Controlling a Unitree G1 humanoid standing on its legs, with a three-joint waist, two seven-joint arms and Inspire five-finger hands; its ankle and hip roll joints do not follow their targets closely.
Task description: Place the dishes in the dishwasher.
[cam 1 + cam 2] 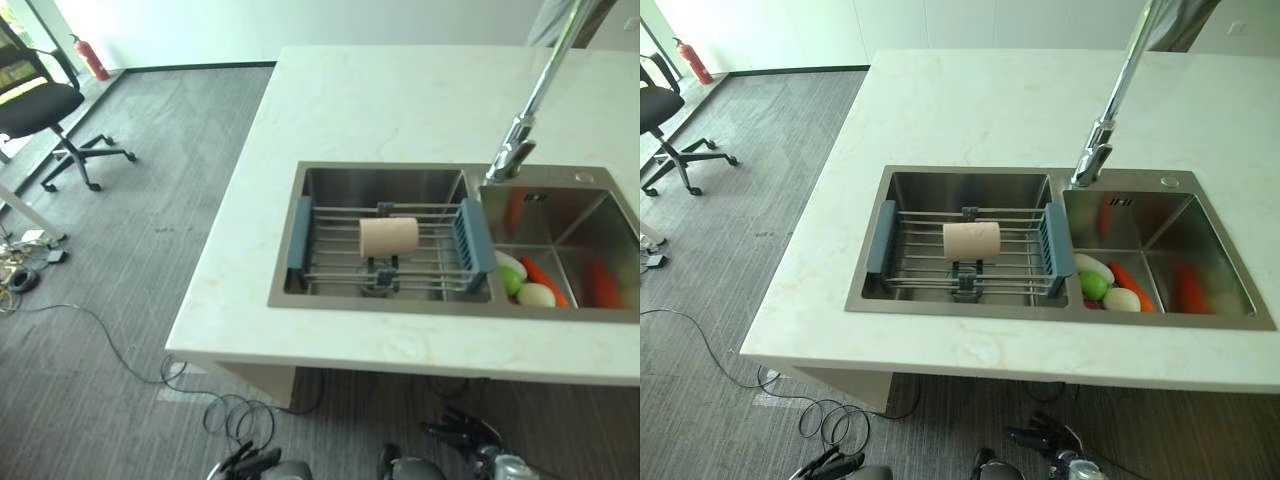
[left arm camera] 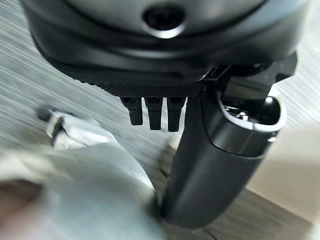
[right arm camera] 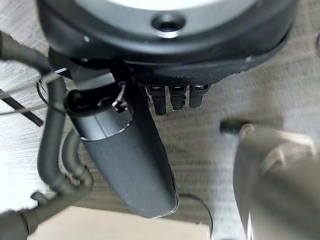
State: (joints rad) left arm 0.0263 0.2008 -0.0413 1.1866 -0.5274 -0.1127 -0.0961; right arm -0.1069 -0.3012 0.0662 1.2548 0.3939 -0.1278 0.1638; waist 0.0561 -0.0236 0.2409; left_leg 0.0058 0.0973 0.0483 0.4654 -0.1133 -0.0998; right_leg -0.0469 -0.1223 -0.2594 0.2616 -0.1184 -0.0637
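Looks like nothing's really started yet. Both hands hang low, below the near edge of the table, over the grey floor. The left hand has its fingers straight and relaxed in its wrist view, thumb sticking out beside them, holding nothing. Same story for the right hand: fingers out, nothing in it.

The only dish-like thing I can spot is a tan cup lying on its side across the wire drying rack, which spans the left basin of the sink near the table's front edge. I don't see a dishwasher anywhere, so where it's supposed to go is a guess.

My read: the step in hand is the reach for the cup. Next move calls for lifting one hand up over the front edge and coming down on the cup from above, fingers curling round its side. It's round and on its side, so it could roll along the rack wires if nudged.

Other stuff: the right basin has vegetables piled in it, green, white and orange ones, and they're not dishes. The tall faucet leans over the divider just behind the rack's right end, so a right-hand approach should stay low and forward. Office chair and a fire extinguisher are well off to the left
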